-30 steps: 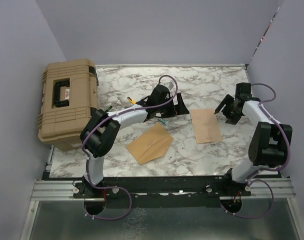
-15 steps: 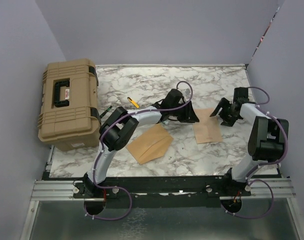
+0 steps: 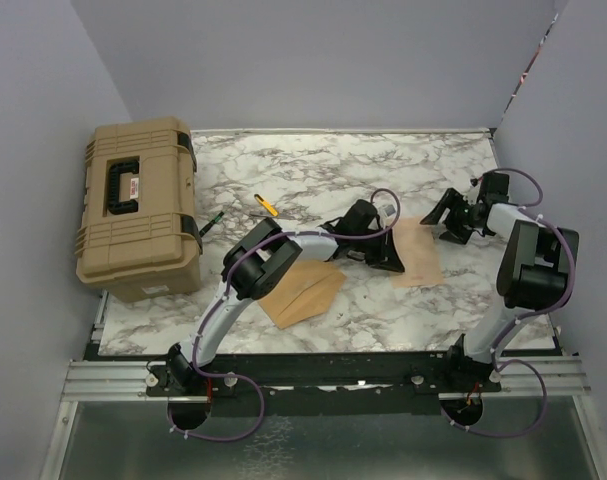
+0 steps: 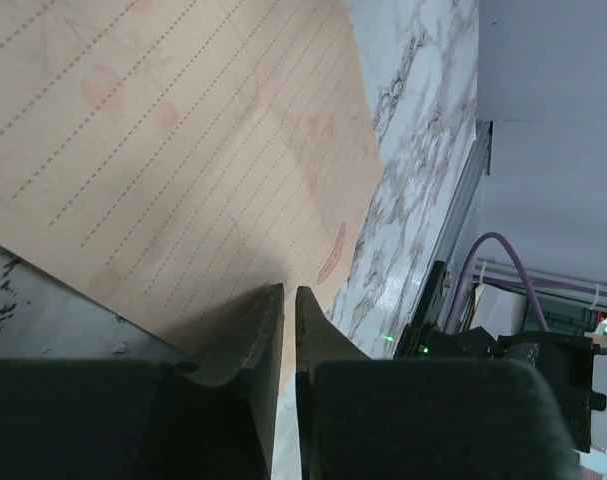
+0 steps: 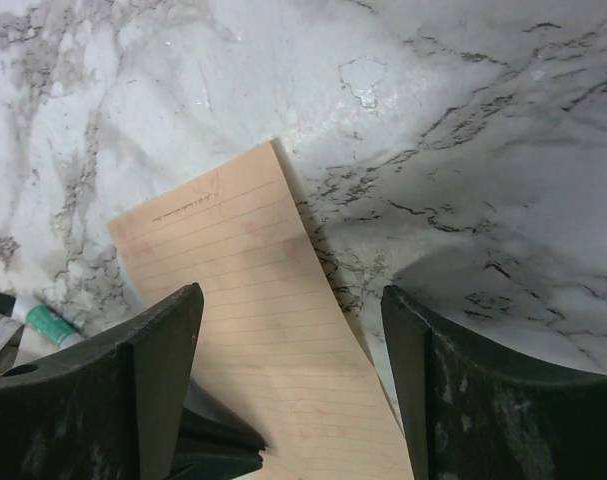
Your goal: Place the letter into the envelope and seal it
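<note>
The letter (image 3: 424,256), a lined tan sheet, lies right of the table's middle. My left gripper (image 3: 391,258) reaches across to its left edge. In the left wrist view the jaws stand almost together (image 4: 288,292), pinched on the letter's (image 4: 183,150) near corner. My right gripper (image 3: 451,216) hovers open (image 5: 291,292) over the letter's (image 5: 263,330) far right part, whose right edge curls up off the marble. The left fingertip (image 5: 218,440) shows at the sheet's lower left. The envelope (image 3: 298,288), tan with a pointed flap, lies flat under the left forearm.
A tan toolbox (image 3: 138,205) stands at the table's left edge. A yellow-handled tool (image 3: 266,205) and a green marker (image 3: 211,222) lie near it. A green-capped pen (image 5: 48,322) lies beside the letter. Grey walls close in the back and both sides.
My left arm swung right from the table's middle to the letter's left edge, and its jaws closed from wide open. The right gripper shifted slightly toward the back and stayed open.
</note>
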Controlling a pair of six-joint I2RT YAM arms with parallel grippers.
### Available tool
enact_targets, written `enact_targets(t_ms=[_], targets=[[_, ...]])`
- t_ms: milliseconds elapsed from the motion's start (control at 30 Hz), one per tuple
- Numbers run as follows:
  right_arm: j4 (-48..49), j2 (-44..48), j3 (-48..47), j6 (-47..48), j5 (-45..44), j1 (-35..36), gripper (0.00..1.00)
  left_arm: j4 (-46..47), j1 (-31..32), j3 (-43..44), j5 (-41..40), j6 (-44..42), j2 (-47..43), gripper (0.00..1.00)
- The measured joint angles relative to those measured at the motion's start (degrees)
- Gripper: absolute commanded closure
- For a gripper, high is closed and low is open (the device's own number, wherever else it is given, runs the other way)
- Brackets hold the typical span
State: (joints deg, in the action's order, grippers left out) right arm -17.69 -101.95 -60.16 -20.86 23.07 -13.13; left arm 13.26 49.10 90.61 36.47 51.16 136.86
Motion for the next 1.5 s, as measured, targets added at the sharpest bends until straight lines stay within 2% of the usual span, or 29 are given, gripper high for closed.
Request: enact_targets(t_ms=[167, 367, 533, 767, 933, 1200, 1500], targets=[[1.79, -1.81, -0.09, 2.14, 8.35, -0.87, 0.24, -1.62, -0.07, 0.04, 0.09, -1.31, -0.13, 0.91], [4.02, -5.99, 0.02, 3.96, 22.67, -0.9, 0.27, -6.29, -0.17, 1.64, -0.15, -4.55, -0.44, 0.94], [5.68, -6.71, 1.84, 4.68, 28.83, -0.92, 0.31, -9.53, -0.61, 1.88, -0.13, -6.05, -1.05, 0.95], [6.08, -7.26, 3.54, 6.67, 33.79, -0.92, 0.33, -12.55, -2.01, 0.76, -0.11, -7.65, -2.54, 0.95], [7.8, -7.1, 4.81, 7.65, 35.8, -0.92, 0.27, -14.71, -2.91, 1.36, 1.01, -10.54, -2.71, 0.95], [16.11, -5.79, 7.67, 7.1, 36.04, -0.92, 0.26, -28.92, -3.32, 7.61, 1.92, -24.76, -2.19, 0.97], [24.76, -5.35, 9.68, 5.55, 36.89, -0.85, 0.26, -36.63, -4.26, 9.4, 4.74, -35.06, -2.21, 0.99]])
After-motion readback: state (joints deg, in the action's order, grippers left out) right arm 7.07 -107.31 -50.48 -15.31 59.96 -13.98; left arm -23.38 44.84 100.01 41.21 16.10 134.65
